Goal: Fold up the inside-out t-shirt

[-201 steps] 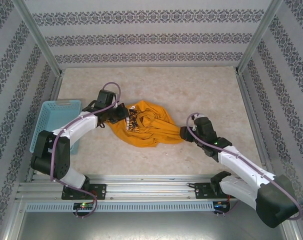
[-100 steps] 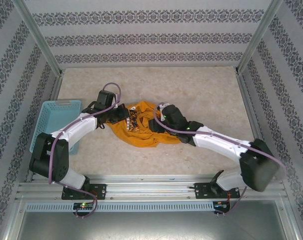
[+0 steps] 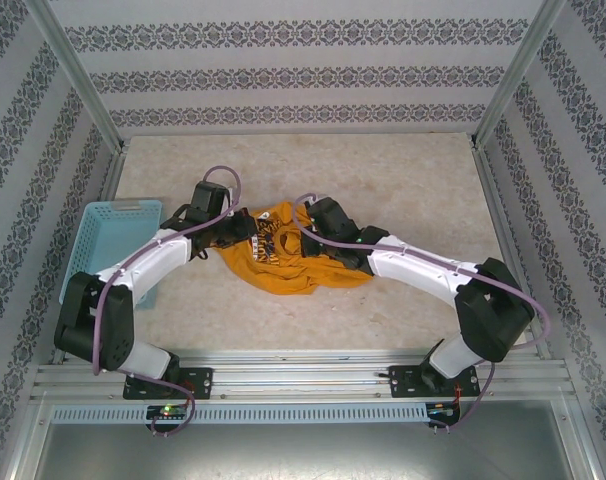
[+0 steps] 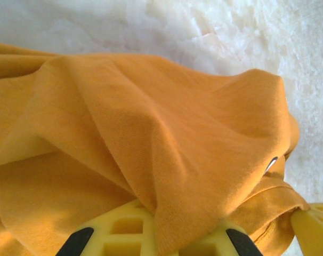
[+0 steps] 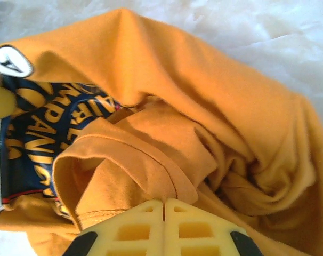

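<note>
The left end effector point(image 4: 185, 234) is closed, with a ridge of the inside-out t-shirt point(image 3: 283, 268) pinched between its yellow fingers point(image 4: 119, 229). The right end effector point(image 5: 164, 205) is also closed, gripping a hemmed fold at its tips. The garment lies bunched on the worktop point(image 3: 403, 180) between both end effectors. In the right wrist view, the dark emblem point(image 5: 39, 128) faces up, ahead and left of the tips.

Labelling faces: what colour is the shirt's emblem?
The emblem is dark navy with gold-cream lettering; right wrist view shows it best.
</note>
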